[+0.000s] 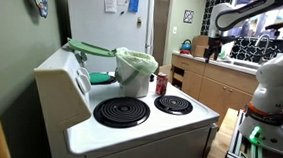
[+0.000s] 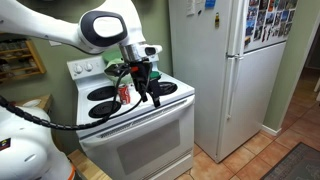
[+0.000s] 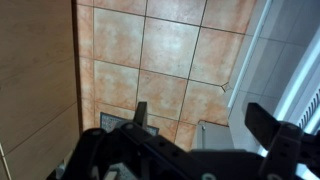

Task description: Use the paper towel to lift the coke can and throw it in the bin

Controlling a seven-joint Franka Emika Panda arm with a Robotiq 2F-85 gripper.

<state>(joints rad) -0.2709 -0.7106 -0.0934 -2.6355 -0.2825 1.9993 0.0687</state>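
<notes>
White enamel, smooth and glossy, covers the top of a kitchen stove [image 1: 135, 133] set with black spiral burners [image 1: 121, 111]. A red cylindrical can [image 1: 161, 85] is seen standing on it upright, its long axis vertical and its top turned to the ceiling. The can is placed just beside a round white bin [image 1: 137, 79] lined with a crumpled pale green bag. In an exterior view the can [image 2: 125, 94] is shown among the burners. A glossy white arm [image 2: 60, 25] of rounded segments is stretched across from the side, with its wrist bent downward. Seen from another angle, the arm [image 1: 252, 11] is held apart from the can, out beyond the stove. In the wrist view the gripper [image 3: 198, 110] is pictured with its black fingers [image 3: 141, 115] spread wide and nothing held between them, over square orange-brown floor tiles [image 3: 170, 45]. A tall white refrigerator [image 2: 230, 70] is stood just beside the stove.
</notes>
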